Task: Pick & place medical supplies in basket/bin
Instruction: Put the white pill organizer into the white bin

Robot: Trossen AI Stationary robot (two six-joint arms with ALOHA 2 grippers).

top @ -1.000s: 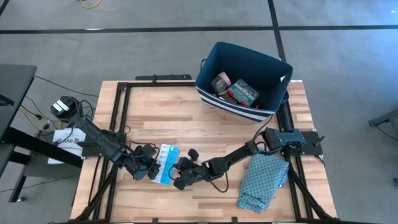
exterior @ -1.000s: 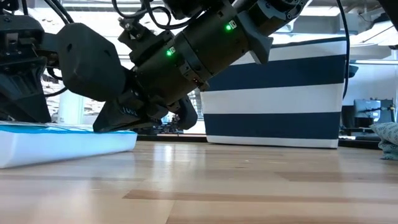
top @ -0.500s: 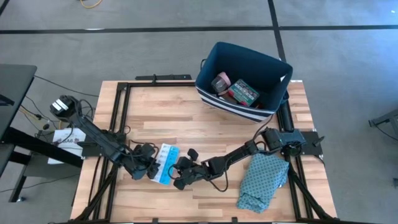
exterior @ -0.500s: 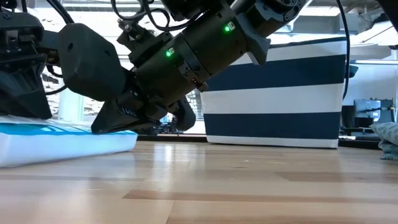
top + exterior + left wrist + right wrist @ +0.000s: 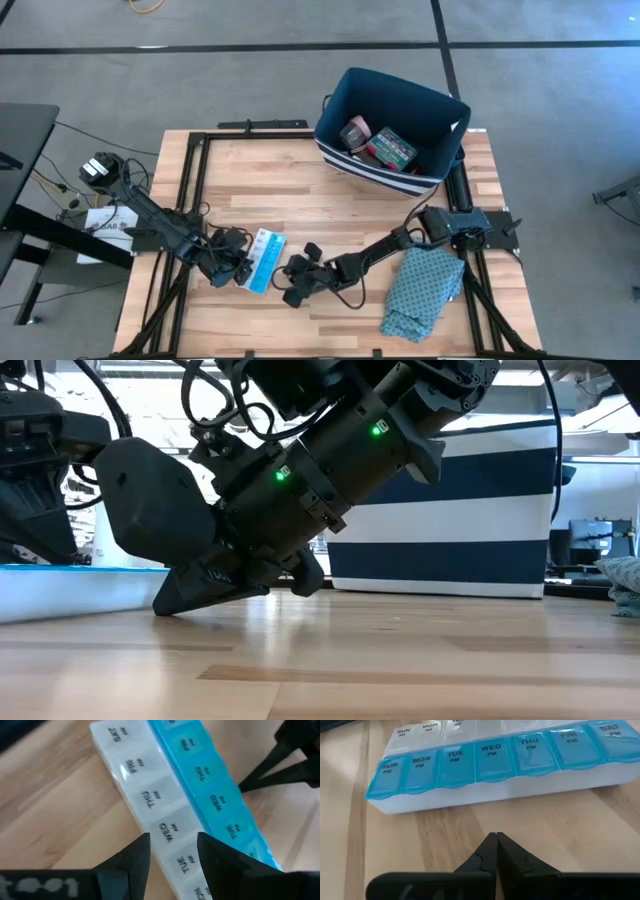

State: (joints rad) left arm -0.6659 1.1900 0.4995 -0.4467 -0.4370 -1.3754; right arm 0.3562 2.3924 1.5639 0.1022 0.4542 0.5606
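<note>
The light-blue and white pill organizer [image 5: 263, 260] lies flat on the wooden table, near its front left. My left gripper [image 5: 243, 272] is open at the organizer's left side. In the left wrist view its fingers [image 5: 173, 851] stand over the white row [image 5: 165, 827]. My right gripper [image 5: 286, 274] is shut and reaches in from the right. Its tips [image 5: 496, 839] are low at the table, short of the organizer's blue-row side [image 5: 495, 795]. The navy bin [image 5: 380, 175] stands at the far right, with a pink tape roll [image 5: 355, 133] and a green-red box [image 5: 392, 148] inside. My left gripper's fingers [image 5: 137, 857] hang over the organizer's white row from above, slanting down; whether they touch it I cannot tell. My right gripper's shut fingertips [image 5: 165, 605] are down at the tabletop, slanting in from the table's right. A strip of bare wood [image 5: 485, 817] separates them from the organizer.
A teal patterned cloth [image 5: 425, 290] lies crumpled at the table's near right, beside the right arm. Bare wood stretches between the organizer and the bin. Black frame rails [image 5: 195, 170] run along the table's sides.
My right gripper has tipped downward. Its shut tips, which sat at the organizer's upper edge, have come off it and now sit low at the table. The organizer has settled flatter, and its near end has swung slightly toward the table's left edge.
</note>
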